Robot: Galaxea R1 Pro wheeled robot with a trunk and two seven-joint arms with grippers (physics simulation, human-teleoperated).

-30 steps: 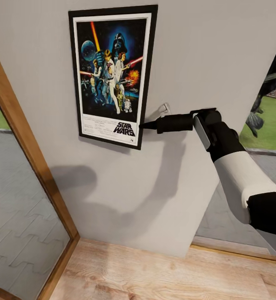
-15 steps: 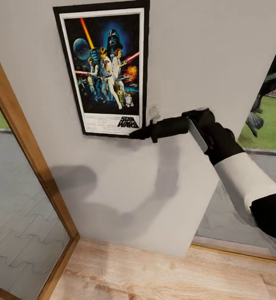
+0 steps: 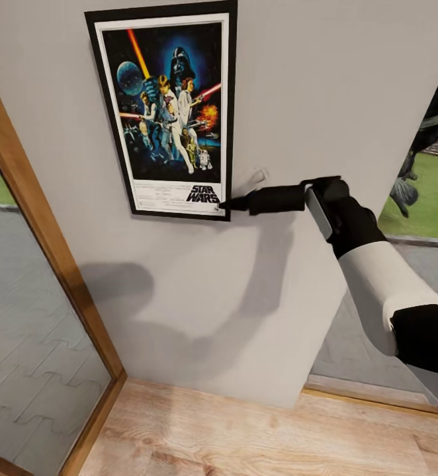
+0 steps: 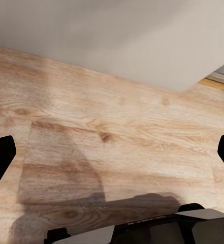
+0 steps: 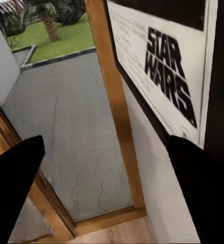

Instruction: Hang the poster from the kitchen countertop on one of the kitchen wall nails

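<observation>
Where the right arm's fingers (image 3: 231,204) had been pressed in under the poster's lower right corner half a second before, they now sat a little farther right, their tips level with that corner and at most just touching the black frame. From the head view I could not tell whether they gripped the edge or merely rested beside it. In the right wrist view the two dark fingers (image 5: 12,175) stood well apart, with the "STAR WARS" lettering and the frame's edge close by one of them, so I judged them open and holding nothing.

The poster (image 3: 167,112) itself hung upright and square on the pale wall (image 3: 311,99). A second before it had been tilted and lower on the wall; over the last half second it had not moved at all, though the arm had. That suggested it was now carried by a nail I could not see behind it, and the hanging step looked done or nearly so. A small pale shape just above the right gripper had moved along with the arm.

The left arm's fingers (image 4: 2,157) were spread wide over the wooden floor (image 4: 117,127), empty.
</observation>
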